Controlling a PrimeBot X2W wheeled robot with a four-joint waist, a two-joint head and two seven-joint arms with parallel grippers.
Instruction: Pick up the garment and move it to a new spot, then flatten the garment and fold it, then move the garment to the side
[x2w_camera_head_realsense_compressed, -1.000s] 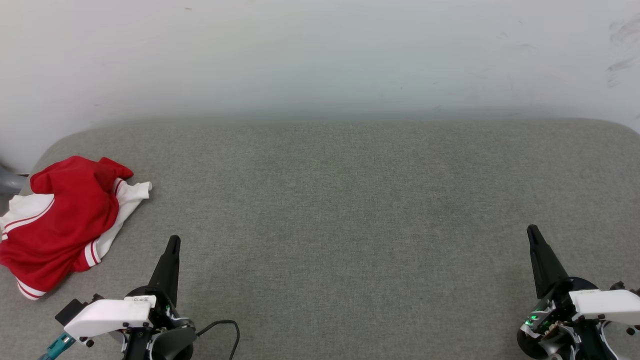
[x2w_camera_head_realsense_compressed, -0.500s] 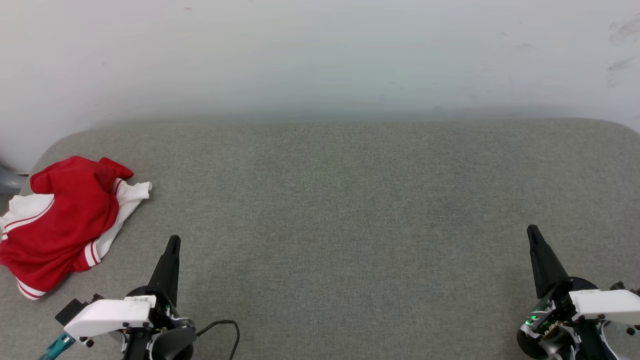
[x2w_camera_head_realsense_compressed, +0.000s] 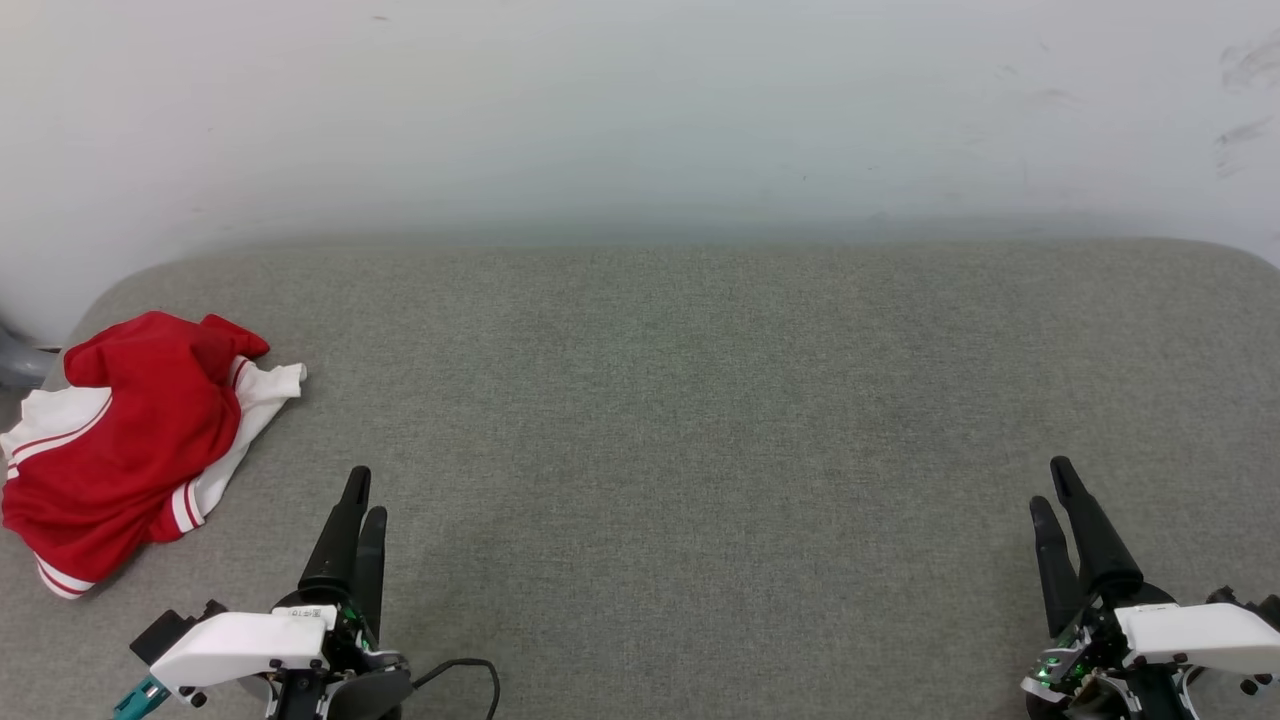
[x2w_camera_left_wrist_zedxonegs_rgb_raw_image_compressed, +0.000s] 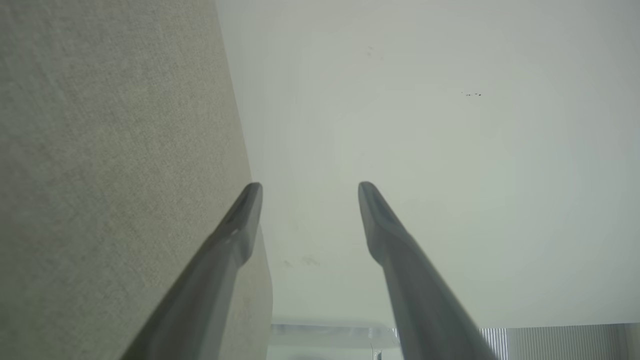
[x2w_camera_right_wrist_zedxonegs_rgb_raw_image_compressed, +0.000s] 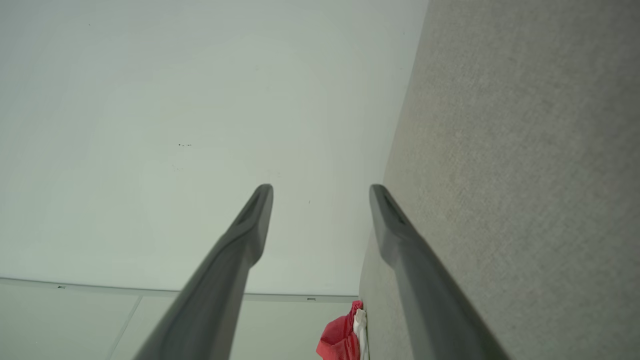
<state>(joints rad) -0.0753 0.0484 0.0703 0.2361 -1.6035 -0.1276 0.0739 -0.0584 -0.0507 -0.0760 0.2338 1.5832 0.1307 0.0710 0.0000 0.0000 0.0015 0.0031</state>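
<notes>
The garment (x2w_camera_head_realsense_compressed: 130, 440) lies crumpled at the far left of the grey padded surface (x2w_camera_head_realsense_compressed: 700, 400), red with white sleeves and striped trim; a corner of the garment (x2w_camera_right_wrist_zedxonegs_rgb_raw_image_compressed: 342, 337) also shows in the right wrist view. My left gripper (x2w_camera_head_realsense_compressed: 365, 492) hovers at the lower left, to the right of the garment and apart from it, jaws open and empty. The left gripper (x2w_camera_left_wrist_zedxonegs_rgb_raw_image_compressed: 310, 186) shows the same gap in its wrist view. My right gripper (x2w_camera_head_realsense_compressed: 1050, 482) stands open at the lower right, far from the cloth, and the right gripper (x2w_camera_right_wrist_zedxonegs_rgb_raw_image_compressed: 322, 187) holds nothing.
A pale wall (x2w_camera_head_realsense_compressed: 640, 110) rises right behind the surface. A grey object (x2w_camera_head_realsense_compressed: 15, 360) peeks out past the surface's left edge, above the garment. A black cable (x2w_camera_head_realsense_compressed: 460, 670) curls beside my left wrist.
Both grippers went from shut to open, each single dark point splitting into two fingers. Both arms stayed nearly in place. The garment has not moved.
</notes>
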